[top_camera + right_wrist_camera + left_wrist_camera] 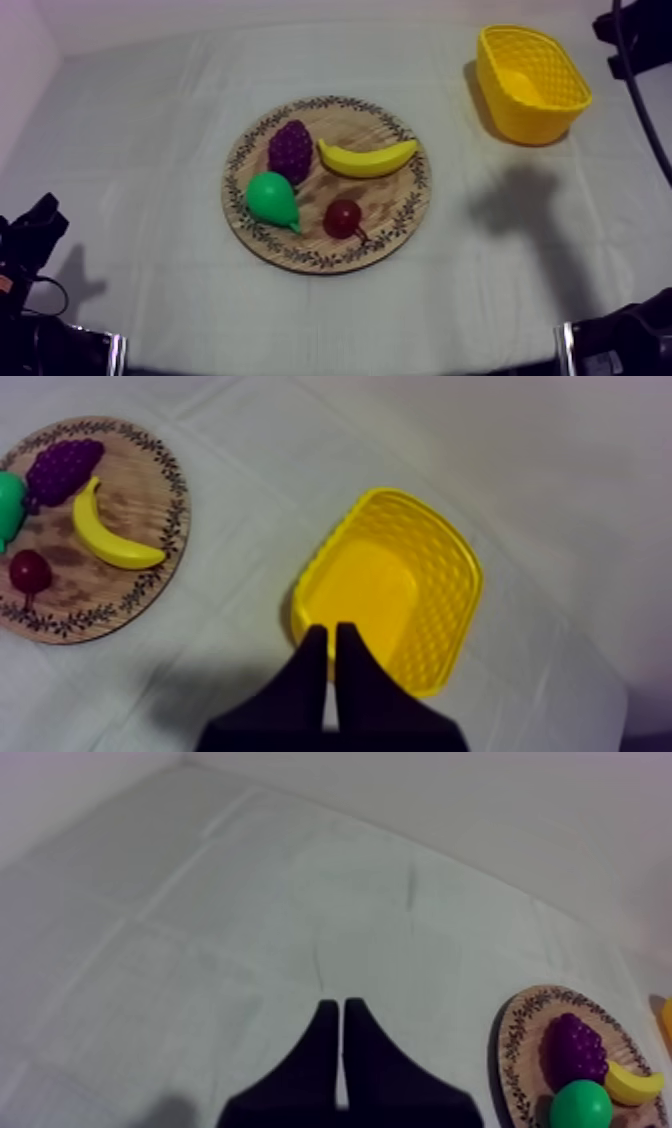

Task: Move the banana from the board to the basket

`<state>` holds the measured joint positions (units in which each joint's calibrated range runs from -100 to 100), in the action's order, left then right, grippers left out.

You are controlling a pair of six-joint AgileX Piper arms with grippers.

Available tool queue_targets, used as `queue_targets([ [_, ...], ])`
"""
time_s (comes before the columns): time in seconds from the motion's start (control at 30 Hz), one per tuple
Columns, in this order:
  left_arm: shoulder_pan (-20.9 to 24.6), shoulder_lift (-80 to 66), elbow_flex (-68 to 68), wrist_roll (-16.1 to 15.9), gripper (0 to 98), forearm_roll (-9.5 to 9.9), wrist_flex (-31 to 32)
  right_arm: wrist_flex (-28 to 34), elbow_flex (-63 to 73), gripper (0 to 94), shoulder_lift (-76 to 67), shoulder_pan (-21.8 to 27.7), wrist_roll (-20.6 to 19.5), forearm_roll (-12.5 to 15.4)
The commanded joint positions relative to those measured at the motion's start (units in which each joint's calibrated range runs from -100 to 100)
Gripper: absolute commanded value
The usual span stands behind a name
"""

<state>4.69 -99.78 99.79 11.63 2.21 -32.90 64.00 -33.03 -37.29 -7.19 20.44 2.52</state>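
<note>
Yellow banana (367,160): lying on wooden board (400,215) beside grapes (290,150).
Left pincer (342,1012): sitting clenched, empty.
Right pincer (331,631): hovering clenched near yellow basket (375,591).

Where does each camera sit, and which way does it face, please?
Top view: overhead, looking down at a slant on the round wooden board with a patterned rim and the yellow woven basket; black arm parts at its lower corners.
Left wrist view: on the left arm, facing across the grey-white cloth toward the board; left pincer shut.
Right wrist view: on the right arm, looking down over the basket; right pincer shut.
Shared: all three show the board and the yellow toy banana.
</note>
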Motion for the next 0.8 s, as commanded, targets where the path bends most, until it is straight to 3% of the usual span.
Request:
queue_targets([
  [0.0, -0.02, -0.05, -0.01, 0.02, 0.1, -0.03, 0.0, 0.33, 2.57, 0.9, 3.04, -0.59, 1.59, 0.53],
  [0.23, -0.02, -0.05, -0.01, -0.01, 0.1, -0.03, 0.0, 1.77, 6.81, 2.0, 8.35, -1.13, 8.74, 5.77],
  [0.43, -0.02, -0.05, -0.01, 0.02, 0.1, -0.03, 0.0, 7.37, 8.97, 1.6, 11.26, -1.37, 14.36, 10.04],
  [0.77, -0.02, -0.05, -0.01, 0.0, 0.1, -0.03, 0.0, 12.12, 10.79, 4.5, 14.63, -3.91, 14.35, 14.41],
])
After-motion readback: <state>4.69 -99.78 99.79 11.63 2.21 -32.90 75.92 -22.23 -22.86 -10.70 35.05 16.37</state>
